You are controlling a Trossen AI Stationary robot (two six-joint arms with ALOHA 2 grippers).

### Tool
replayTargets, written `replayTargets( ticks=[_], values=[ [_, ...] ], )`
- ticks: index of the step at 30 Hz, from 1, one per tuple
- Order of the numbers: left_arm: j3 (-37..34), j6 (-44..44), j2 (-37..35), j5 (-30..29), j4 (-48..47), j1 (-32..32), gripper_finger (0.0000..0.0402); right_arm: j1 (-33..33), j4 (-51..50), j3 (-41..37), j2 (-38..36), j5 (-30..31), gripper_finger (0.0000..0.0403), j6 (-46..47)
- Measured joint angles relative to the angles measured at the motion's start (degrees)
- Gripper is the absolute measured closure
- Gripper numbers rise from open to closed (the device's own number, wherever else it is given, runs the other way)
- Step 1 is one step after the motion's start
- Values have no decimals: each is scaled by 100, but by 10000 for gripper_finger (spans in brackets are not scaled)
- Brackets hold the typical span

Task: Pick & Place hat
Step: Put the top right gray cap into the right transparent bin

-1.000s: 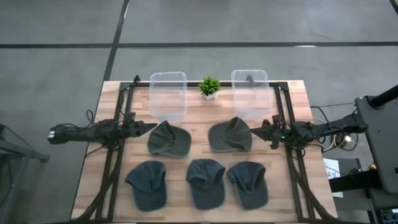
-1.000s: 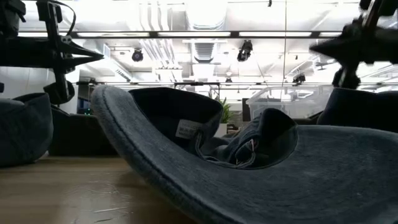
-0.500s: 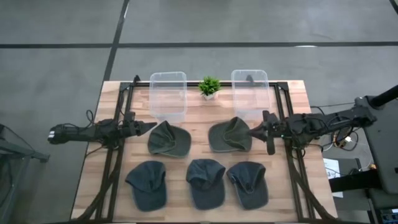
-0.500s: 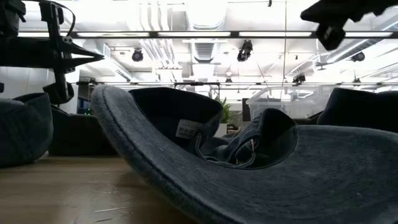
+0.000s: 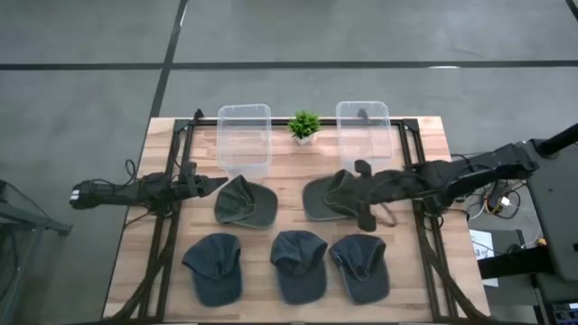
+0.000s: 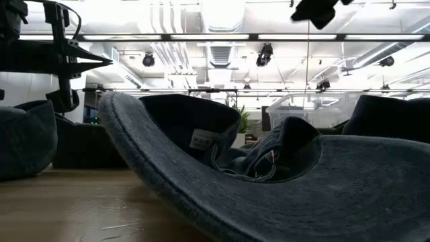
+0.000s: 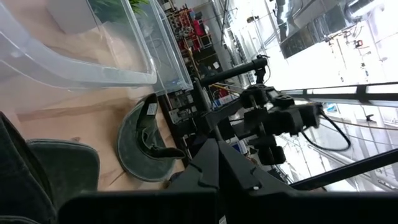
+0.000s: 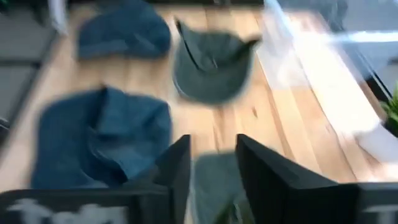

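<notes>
Clear plastic marks the two bins [image 5: 245,135] [image 5: 363,133] at the desk's [image 5: 424,271] far edge, and both look empty, a small green plant [image 5: 304,125] between them. The right gripper [image 5: 359,191] hangs over the olive hat [image 5: 330,196] just before the right bin, fingers parted with nothing between them. The left gripper [image 5: 217,183] waits at the left edge beside another olive hat [image 5: 244,202]; its jaws are shut. Three dark blue hats [image 5: 214,265] [image 5: 300,264] [image 5: 361,264] line the near edge.

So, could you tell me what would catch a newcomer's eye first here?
Five caps on the wooden table: two green ones behind, three blue in front. The right gripper reaches over the right green cap, fingers open. Two clear bins flank a small plant at the back edge.
</notes>
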Motion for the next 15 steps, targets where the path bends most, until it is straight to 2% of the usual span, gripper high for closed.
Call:
replayTargets(
  ticks=[5, 9, 15],
  values=[
    [-2, 17, 0, 2, 2, -2, 401, -17, -736, 587, 995, 113, 222, -153],
    [-1, 6, 0, 72, 2, 1, 401, -9, -883, 880, 1793, 66, 216, -176],
    [-2, -189, 0, 140, 4, 1, 401, -4, -990, 1183, 2981, -331, 215, -212]
  ],
)
